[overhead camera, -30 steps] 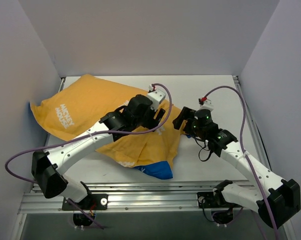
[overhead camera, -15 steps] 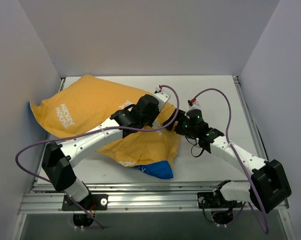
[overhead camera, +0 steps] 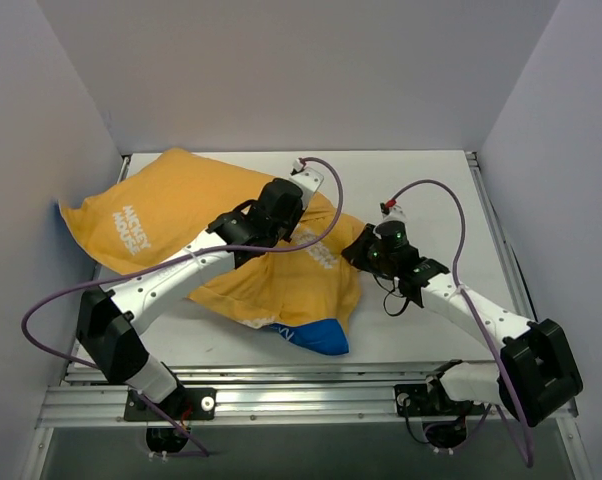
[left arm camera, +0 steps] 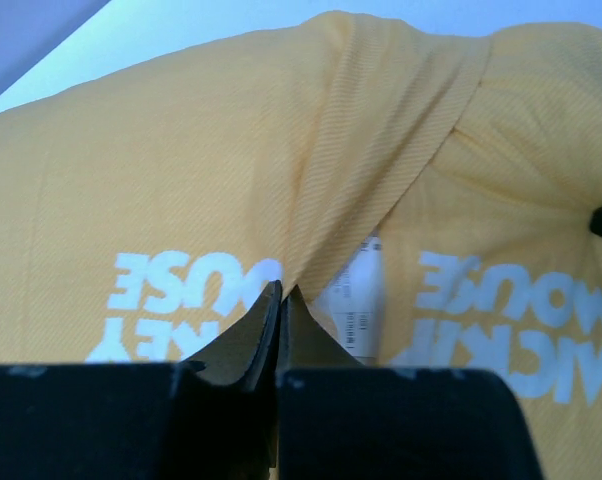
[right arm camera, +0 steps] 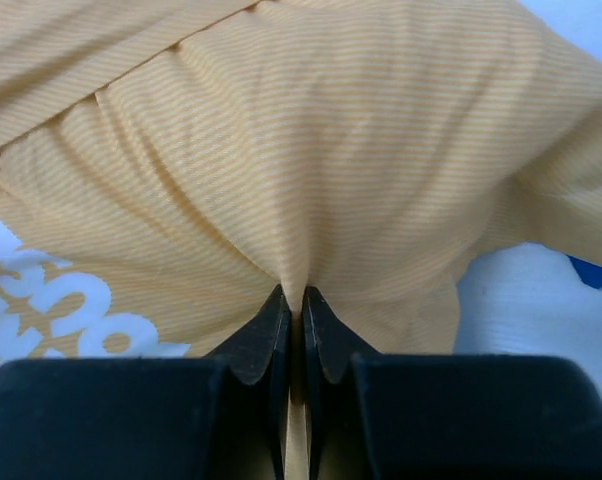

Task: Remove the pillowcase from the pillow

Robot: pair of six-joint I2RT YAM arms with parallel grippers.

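Observation:
The pillowcase (overhead camera: 171,205) lies yellow-orange side up with white lettering, a blue corner (overhead camera: 323,338) showing at the front. My left gripper (overhead camera: 299,230) is shut on a raised fold of it (left arm camera: 326,200), beside a small white printed tag (left arm camera: 357,290). At the right edge of the pillowcase (right arm camera: 281,150), my right gripper (overhead camera: 354,250) is shut, with a pinch of yellow fabric between its tips (right arm camera: 293,292). The pillow is hidden inside the cover in the top view. I cannot tell whether a white textured patch (right arm camera: 531,310) in the right wrist view is the pillow.
The white table (overhead camera: 421,180) is bounded by grey walls at the left, back and right. A metal rail (overhead camera: 301,400) runs along the near edge by the arm bases. Purple cables (overhead camera: 451,215) loop over both arms.
Both grippers came down onto the middle-right of the pillowcase and shut on its fabric. The left one has since drawn back a little to the upper left, raising a fold.

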